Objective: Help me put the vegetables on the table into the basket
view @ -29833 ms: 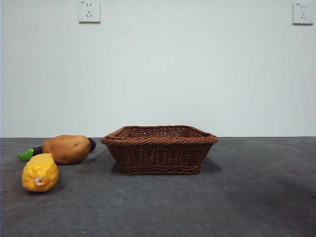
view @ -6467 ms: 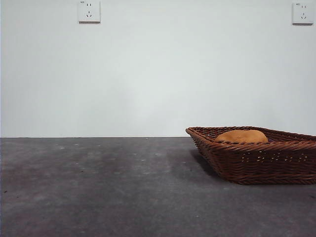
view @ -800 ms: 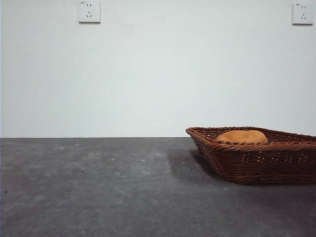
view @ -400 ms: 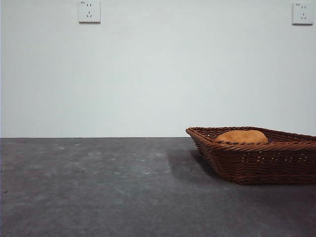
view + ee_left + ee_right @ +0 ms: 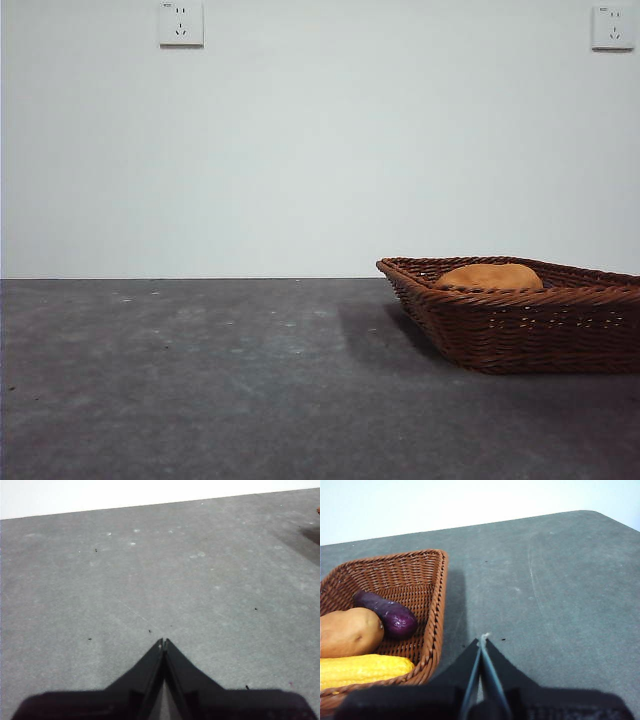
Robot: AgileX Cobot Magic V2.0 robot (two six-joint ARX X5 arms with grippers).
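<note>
Fingers [image 5: 482,642] closed beside laden basket [image 5: 437,605]

the left gripper [image 5: 163,641] shows at the bottom centre of its wrist view, its two black jaws pressed together to a point and holding nothing. the right gripper [image 5: 483,639] sits the same way at the bottom centre of its own wrist view, jaws closed and empty. neither arm appears in the front view.
</note>
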